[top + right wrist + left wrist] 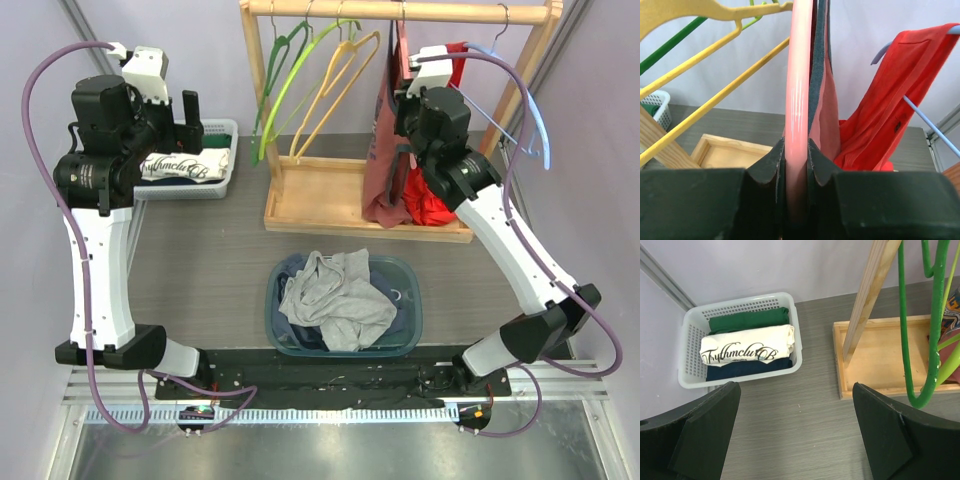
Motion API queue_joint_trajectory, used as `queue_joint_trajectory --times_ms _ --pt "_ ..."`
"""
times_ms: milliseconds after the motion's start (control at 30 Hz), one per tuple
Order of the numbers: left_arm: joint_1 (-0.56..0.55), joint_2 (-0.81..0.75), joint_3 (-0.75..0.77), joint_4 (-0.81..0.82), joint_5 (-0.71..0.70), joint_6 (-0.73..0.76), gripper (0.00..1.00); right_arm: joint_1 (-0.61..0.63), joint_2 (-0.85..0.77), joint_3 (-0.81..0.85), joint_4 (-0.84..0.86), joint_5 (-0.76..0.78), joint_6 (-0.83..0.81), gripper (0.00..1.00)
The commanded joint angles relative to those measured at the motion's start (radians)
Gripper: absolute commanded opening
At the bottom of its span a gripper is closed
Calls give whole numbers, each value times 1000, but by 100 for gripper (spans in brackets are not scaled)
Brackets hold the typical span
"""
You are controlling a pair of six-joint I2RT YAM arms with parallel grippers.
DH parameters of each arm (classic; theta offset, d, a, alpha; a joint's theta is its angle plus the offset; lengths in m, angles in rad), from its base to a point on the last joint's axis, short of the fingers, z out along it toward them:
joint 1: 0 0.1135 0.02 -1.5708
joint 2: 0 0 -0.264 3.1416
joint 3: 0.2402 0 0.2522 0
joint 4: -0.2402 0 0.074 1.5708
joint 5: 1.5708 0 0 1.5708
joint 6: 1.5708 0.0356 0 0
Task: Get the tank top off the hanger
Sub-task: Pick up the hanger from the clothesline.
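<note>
Fingers [765, 170] of my right gripper [796, 150] pinch the pink hanger [799, 85]. The dark red tank top [383, 170] hangs on it, right of centre. My left gripper [795, 410] is spread wide, holding nothing. If I pull hard, the hanger could slip out, or the wooden rack [330, 190] could tip.

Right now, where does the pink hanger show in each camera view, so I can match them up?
Top external: pink hanger upper right of centre, a thin edge-on strip under the rail.
Left wrist: not in it.
Right wrist: dead centre, upright, clamped in the right gripper.
Shared landmark: the wooden tray base, in all three views.
</note>
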Motion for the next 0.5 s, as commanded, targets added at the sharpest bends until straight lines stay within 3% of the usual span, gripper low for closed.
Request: queue_joint_trajectory --times_ms 0,200,467 --pt "-1 -4 6 -4 1 -5 99 -17 -122 -24 281 -35 8 1" --pt "-3 -3 -1 -2 3 -8 100 -18 -159 -56 295 -94 11 1" --pt "-3 -6 5 -1 9 -5 100 -18 -257 -134 142 -189 88 1"
